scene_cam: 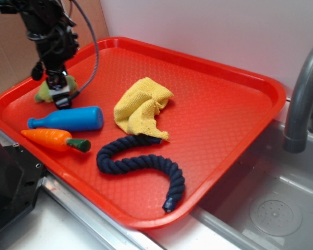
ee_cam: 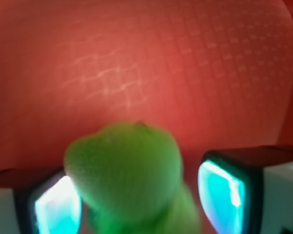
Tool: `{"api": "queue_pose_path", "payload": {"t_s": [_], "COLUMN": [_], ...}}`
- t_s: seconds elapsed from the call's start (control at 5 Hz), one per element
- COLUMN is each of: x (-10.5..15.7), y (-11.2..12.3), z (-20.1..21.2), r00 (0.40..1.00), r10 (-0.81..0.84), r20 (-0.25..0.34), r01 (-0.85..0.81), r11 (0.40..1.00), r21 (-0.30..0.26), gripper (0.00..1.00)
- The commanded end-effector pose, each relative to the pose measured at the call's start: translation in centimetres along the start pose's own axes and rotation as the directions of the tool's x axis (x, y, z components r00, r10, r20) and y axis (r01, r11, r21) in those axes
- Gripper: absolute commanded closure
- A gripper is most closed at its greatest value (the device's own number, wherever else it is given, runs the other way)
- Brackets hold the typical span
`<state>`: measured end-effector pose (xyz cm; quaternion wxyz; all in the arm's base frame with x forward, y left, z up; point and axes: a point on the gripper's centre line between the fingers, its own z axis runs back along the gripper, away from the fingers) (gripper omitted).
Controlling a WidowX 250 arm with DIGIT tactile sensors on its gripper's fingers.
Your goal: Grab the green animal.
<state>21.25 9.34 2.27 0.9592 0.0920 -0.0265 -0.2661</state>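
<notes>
The green animal [scene_cam: 41, 94] is a small light-green plush lying at the far left corner of the red tray [scene_cam: 219, 120]. My gripper [scene_cam: 59, 96] is lowered over it and hides most of it in the exterior view. In the wrist view the green animal [ee_cam: 124, 170] fills the space inside my gripper [ee_cam: 139, 200], blurred by closeness. Its head overlaps the left pad [ee_cam: 56, 209], while a strip of red tray shows between it and the right pad [ee_cam: 219, 192]. The jaws stand apart on either side of the plush.
A blue toy bottle [scene_cam: 68, 119] and an orange carrot [scene_cam: 55, 139] lie just in front of the gripper. A yellow cloth [scene_cam: 141, 107] and a dark blue rope [scene_cam: 146, 161] sit mid-tray. A steel sink [scene_cam: 271, 208] and grey faucet [scene_cam: 302, 99] are to the right.
</notes>
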Motion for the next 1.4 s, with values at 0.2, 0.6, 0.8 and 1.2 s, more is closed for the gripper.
{"api": "queue_pose_path", "payload": {"t_s": [0.2, 0.6, 0.8, 1.2], "x": [0.2, 2.0, 2.6, 2.7], "y": [2.6, 0.9, 0.5, -0.5], "z": [2.6, 13.2, 17.5, 20.6], "r00": [0.989, 0.952, 0.942, 0.950], "r10": [0.147, 0.293, 0.321, 0.311], "r20": [-0.022, -0.094, -0.096, -0.042], "r01": [-0.148, -0.299, -0.331, -0.314], "r11": [0.987, 0.952, 0.938, 0.943], "r21": [-0.066, -0.066, -0.105, -0.115], "gripper": [1.00, 1.00, 1.00, 1.00]}}
